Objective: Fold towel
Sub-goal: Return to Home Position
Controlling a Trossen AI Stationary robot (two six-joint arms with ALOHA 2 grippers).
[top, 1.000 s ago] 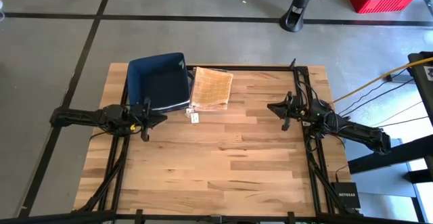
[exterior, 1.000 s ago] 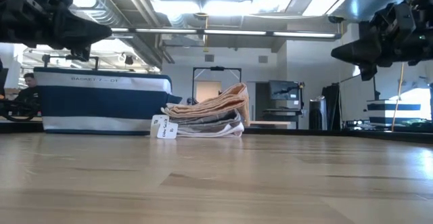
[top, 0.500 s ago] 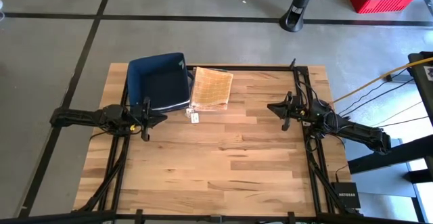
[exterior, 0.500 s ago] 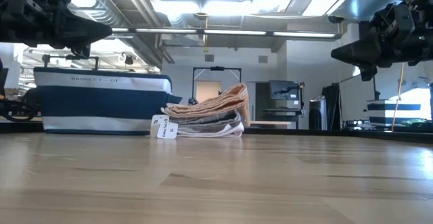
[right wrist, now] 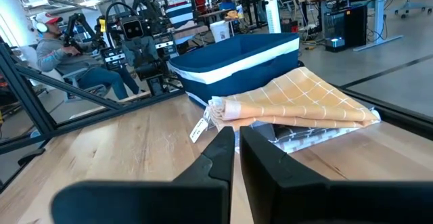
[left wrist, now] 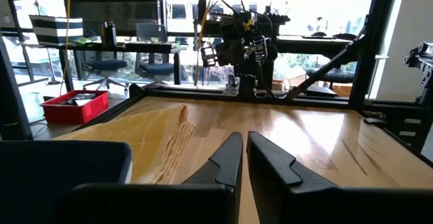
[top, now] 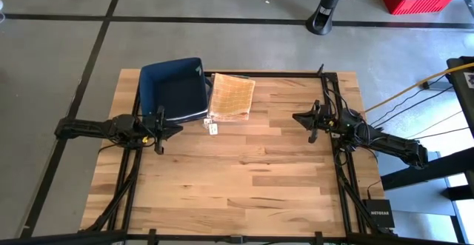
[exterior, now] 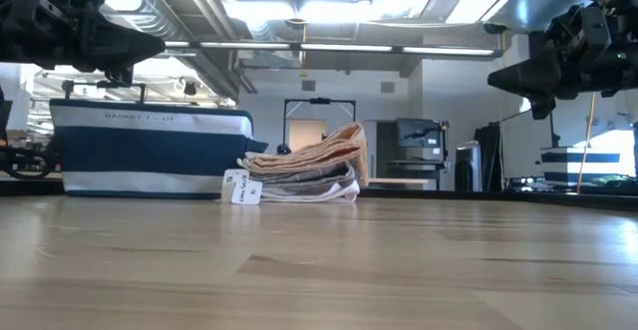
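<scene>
Left gripper hovers near navy basket, fingers pinched together, empty. Right gripper likewise, over wooden table. Orange towel tops stack, probably 3 towels.

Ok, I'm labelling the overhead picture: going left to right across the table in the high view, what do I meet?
In order: blue basket → towel stack, orange on top → right gripper, jaws shut. The left gripper overlaps the basket's span, so I leave it out.

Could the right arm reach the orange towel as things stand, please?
Probably yes: only bare table lies between the right gripper and the orange towel, and nothing is stacked on it.
</scene>
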